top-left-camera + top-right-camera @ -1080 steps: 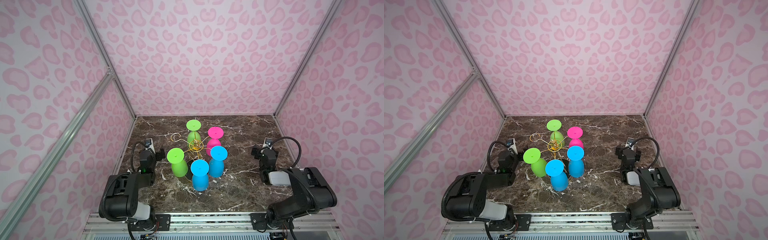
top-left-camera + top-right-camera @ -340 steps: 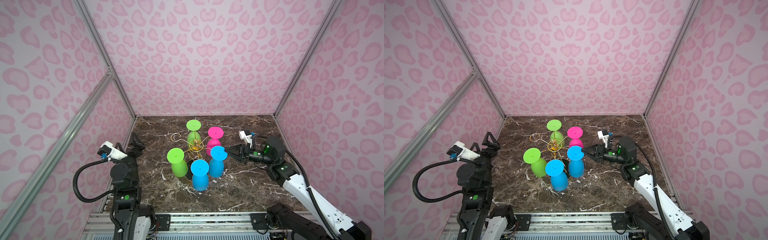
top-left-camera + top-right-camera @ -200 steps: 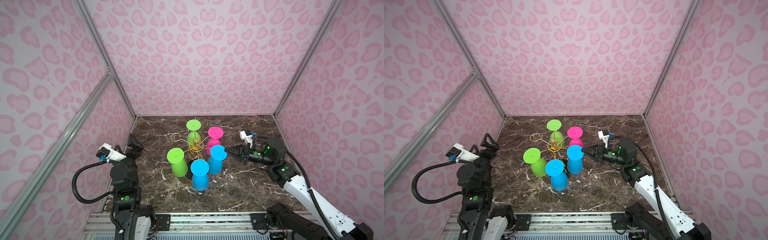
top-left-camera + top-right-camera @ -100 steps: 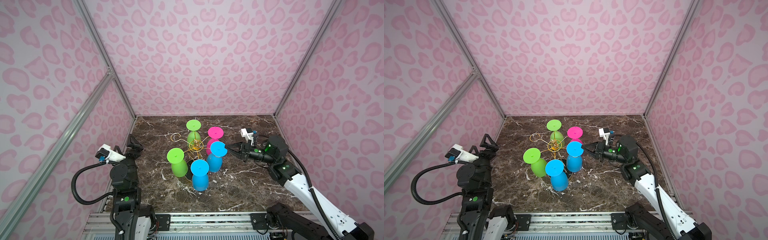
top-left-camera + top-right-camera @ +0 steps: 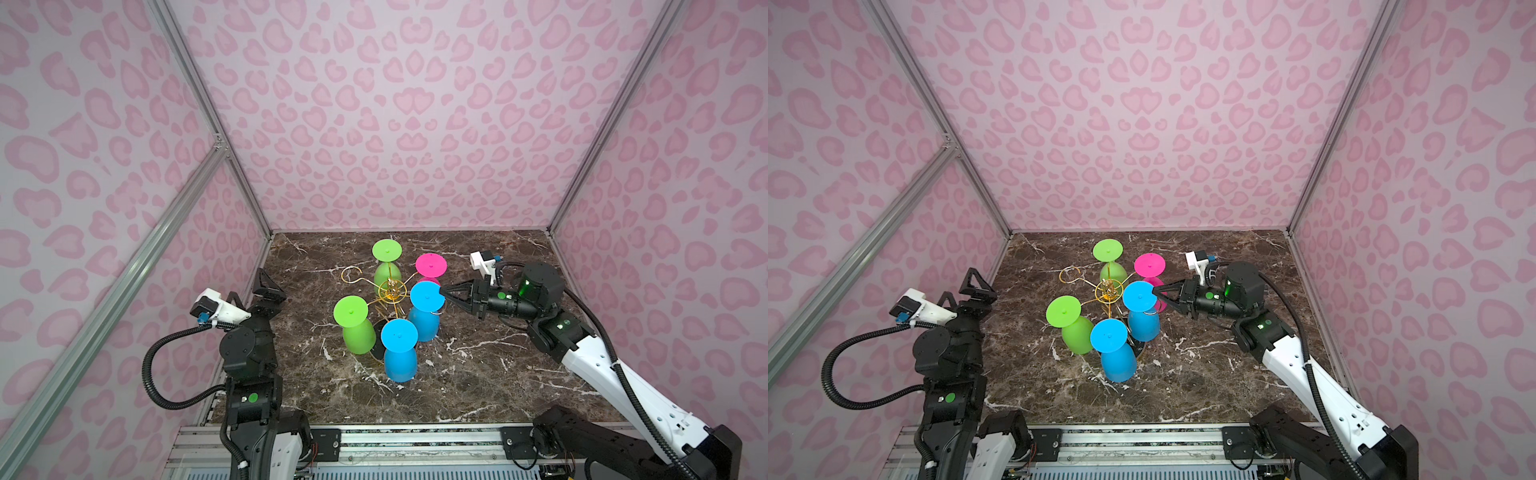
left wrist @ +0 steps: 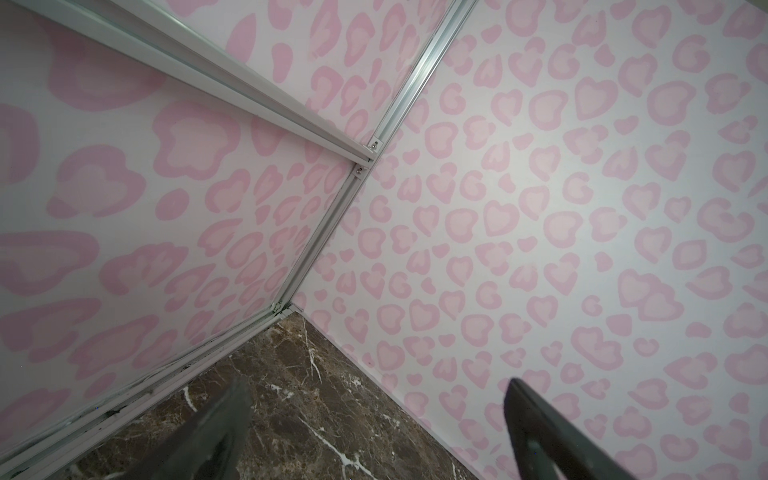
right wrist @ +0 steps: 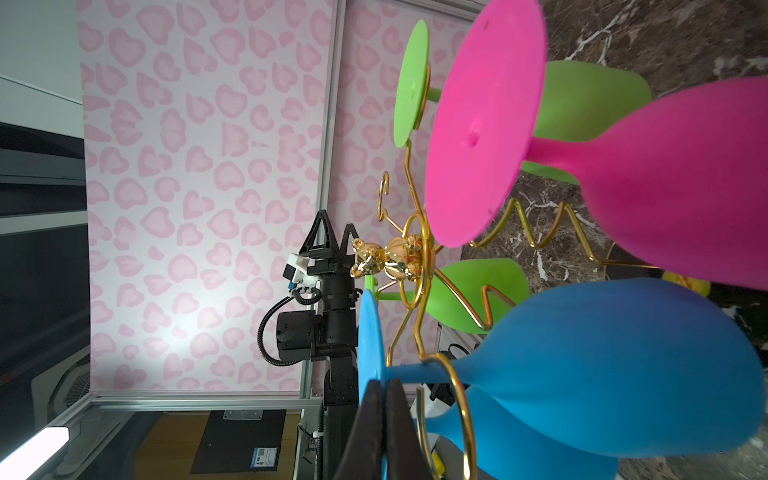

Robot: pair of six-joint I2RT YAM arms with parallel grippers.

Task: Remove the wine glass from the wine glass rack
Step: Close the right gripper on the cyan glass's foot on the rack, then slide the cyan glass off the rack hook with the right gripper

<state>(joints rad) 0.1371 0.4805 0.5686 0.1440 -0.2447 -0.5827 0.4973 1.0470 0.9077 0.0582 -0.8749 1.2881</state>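
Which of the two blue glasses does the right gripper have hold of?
The farther blue glass, beside the pink glass: right gripper pinches its foot. The nearer blue glass is untouched.

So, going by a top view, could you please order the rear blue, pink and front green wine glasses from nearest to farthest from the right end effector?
1. Rear blue wine glass: its foot is pinched in the right end effector.
2. Pink wine glass: just behind the tips, toward the back wall.
3. Front green wine glass: farthest, on the left side.

bright, even light — soft shadows, bowed edges, pale glare on the wall (image 7: 166, 316).
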